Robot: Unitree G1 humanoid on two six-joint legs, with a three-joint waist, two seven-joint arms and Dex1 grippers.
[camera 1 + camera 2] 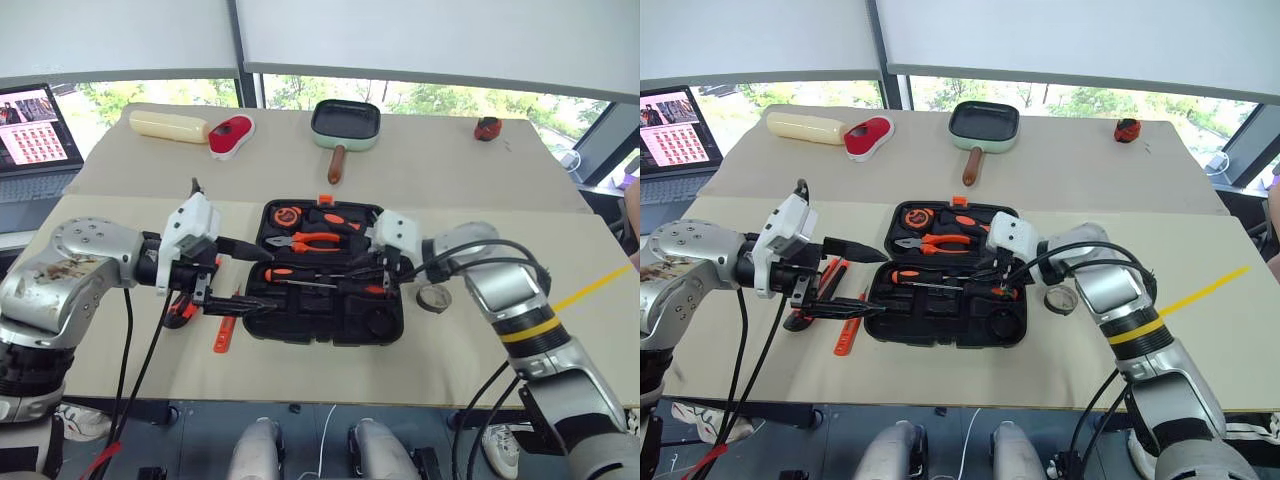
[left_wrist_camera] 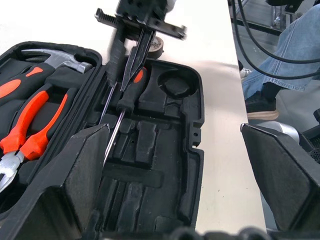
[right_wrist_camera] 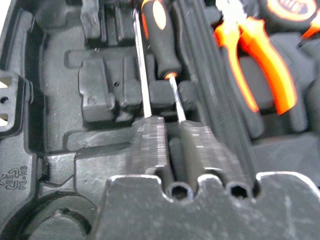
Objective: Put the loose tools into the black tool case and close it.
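Observation:
The black tool case (image 1: 325, 318) lies open in the middle of the table. Two screwdrivers lie in its slots, one showing an orange-black handle (image 3: 160, 40). My right gripper (image 3: 170, 125) is shut, its tips down over their two steel shafts, at the case's right side (image 1: 375, 270). My left gripper (image 1: 265, 282) hangs open over the case's left edge with nothing between its fingers (image 2: 75, 175). A slim orange tool (image 1: 225, 335) and an orange-black tool (image 1: 180, 308) lie on the table left of the case. A small dark tape roll (image 1: 434, 298) sits just right of it.
Orange-handled pliers (image 1: 310, 241) and a hammer (image 2: 60, 60) sit in the case's far half. At the back of the table are a green frying pan (image 1: 345, 125), a red-and-white object (image 1: 231, 135) and a cream roll (image 1: 168, 126). A laptop (image 1: 35, 130) stands far left.

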